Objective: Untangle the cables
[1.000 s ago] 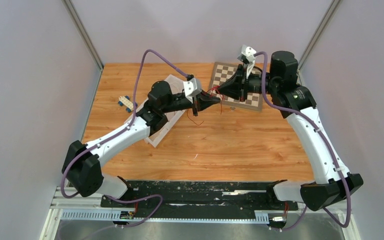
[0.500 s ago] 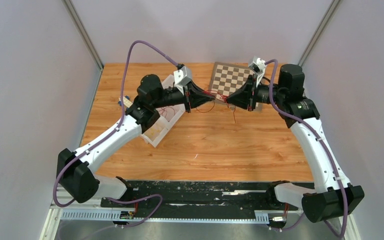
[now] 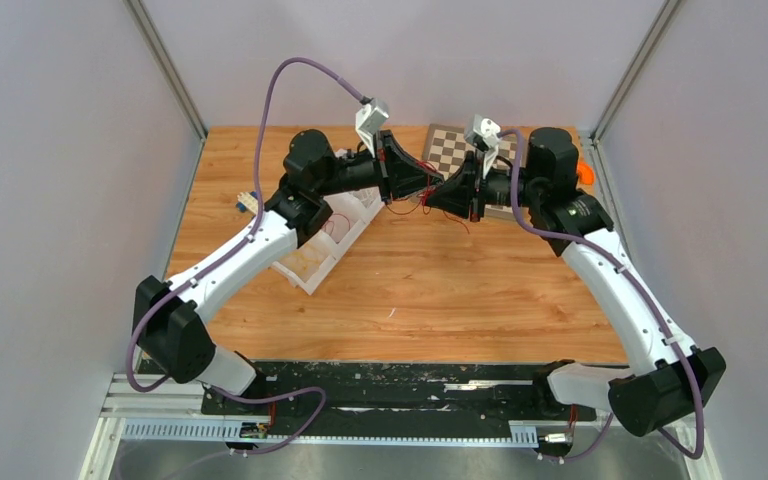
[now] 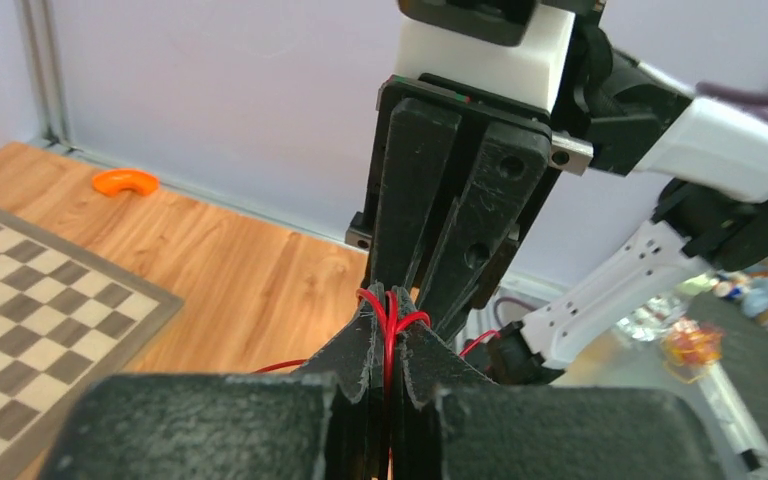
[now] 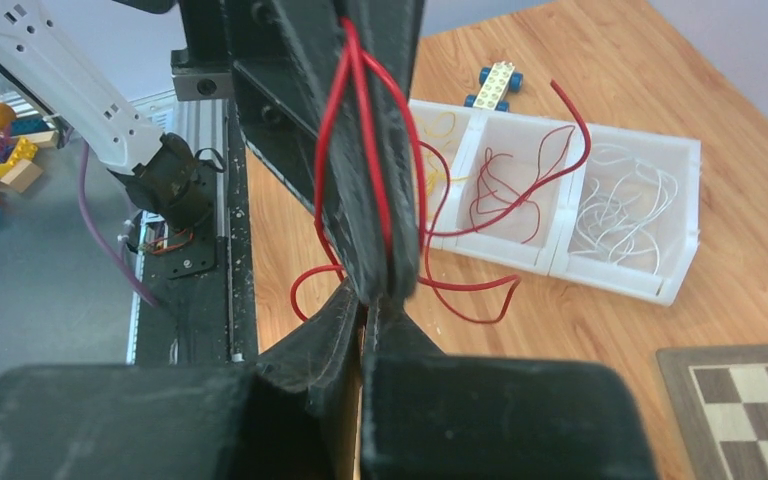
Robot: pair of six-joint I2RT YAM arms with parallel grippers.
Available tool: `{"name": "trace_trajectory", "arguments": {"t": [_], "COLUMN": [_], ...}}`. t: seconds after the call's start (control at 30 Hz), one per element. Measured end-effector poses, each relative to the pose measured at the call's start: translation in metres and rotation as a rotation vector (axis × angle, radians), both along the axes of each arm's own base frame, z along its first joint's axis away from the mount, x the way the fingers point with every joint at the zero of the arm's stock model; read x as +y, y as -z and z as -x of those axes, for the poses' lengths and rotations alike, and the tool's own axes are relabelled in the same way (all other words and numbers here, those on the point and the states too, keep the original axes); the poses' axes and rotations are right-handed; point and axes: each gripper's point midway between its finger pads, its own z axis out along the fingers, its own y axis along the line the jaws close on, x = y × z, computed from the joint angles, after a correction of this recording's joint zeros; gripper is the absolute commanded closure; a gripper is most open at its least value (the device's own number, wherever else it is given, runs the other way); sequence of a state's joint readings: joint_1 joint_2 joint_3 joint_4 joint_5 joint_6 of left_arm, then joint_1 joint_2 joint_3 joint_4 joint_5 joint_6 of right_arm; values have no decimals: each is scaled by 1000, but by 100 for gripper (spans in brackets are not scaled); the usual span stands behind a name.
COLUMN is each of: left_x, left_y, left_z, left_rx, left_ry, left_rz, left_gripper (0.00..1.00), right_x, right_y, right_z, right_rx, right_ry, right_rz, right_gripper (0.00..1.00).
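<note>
Red wires (image 5: 358,120) pinched between left gripper (image 4: 388,335) and right gripper (image 5: 365,305), both closed tight on them, tip to tip above table (image 3: 460,290). Rt wrist view best shows tray (image 5: 620,283) w/ more wires (image 5: 505,190), yellow, red, white, one colour per compartment. In top view left arm (image 3: 250,250) covers part of tray, strands too fine to trace.

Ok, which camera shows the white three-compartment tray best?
The right wrist view: the tray lies mostly unobstructed, its compartments holding yellow wires, red wires and white wires. The top external view has it partly under the left arm, contents hard to read. The left wrist view does not show it.
</note>
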State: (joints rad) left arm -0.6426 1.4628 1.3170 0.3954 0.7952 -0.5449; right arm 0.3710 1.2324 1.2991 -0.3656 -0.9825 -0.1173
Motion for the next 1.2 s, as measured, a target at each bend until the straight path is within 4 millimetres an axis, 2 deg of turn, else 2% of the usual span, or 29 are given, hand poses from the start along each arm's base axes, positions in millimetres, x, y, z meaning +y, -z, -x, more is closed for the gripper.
{"name": "trace_trajectory", "arguments": {"t": [0.13, 0.27, 0.3, 0.37, 0.4, 0.43, 0.5, 0.6, 0.67, 0.73, 0.77, 0.87, 0.97, 1.2], "left_x": [-2, 0, 2, 10, 13, 18, 29, 44, 57, 72, 84, 130, 162, 177], "left_y": [-9, -7, -5, 1, 2, 1, 6, 22, 37, 56, 67, 80, 95, 142], "left_z": [-2, -6, -7, -8, -8, -9, -6, -4, -11, -19, -30, -68, -92, -113], "left_rx": [61, 59, 57, 65, 55, 41, 16, -15, -16, 0, 3, -40, -89, -144], "left_ry": [18, -19, -34, -61, -72, -89, -113, -139, -169, -186, -219, -350, -418, -340], "left_rz": [36, 24, 12, -23, -33, -43, -94, -185, -244, -302, -333, -394, -464, -566], "left_gripper": [100, 100, 100, 100, 100, 100, 100, 100, 100, 100, 100, 100, 100, 100], "right_x": [3, -9, -17, -31, -40, -46, -55, -59, -60, -62, -65, -77, -83, -88], "right_y": [-8, -8, -6, -6, -2, 2, 6, 12, 16, 16, 21, 39, 51, 59], "right_z": [-9, -15, -16, -21, -22, -22, -27, -29, -28, -30, -30, -30, -29, -27], "right_rx": [-35, -39, -40, -50, -41, -27, -22, -8, 3, -2, 1, 56, 94, 111], "right_ry": [15, 58, 78, 123, 153, 172, 207, 233, 240, 255, 266, 313, 337, 346], "right_rz": [-8, -3, 2, 8, 21, 33, 52, 75, 87, 92, 109, 157, 190, 225], "right_gripper": [100, 98, 86, 42, 25, 18, 11, 6, 1, 0, 0, 0, 0, 0]}}
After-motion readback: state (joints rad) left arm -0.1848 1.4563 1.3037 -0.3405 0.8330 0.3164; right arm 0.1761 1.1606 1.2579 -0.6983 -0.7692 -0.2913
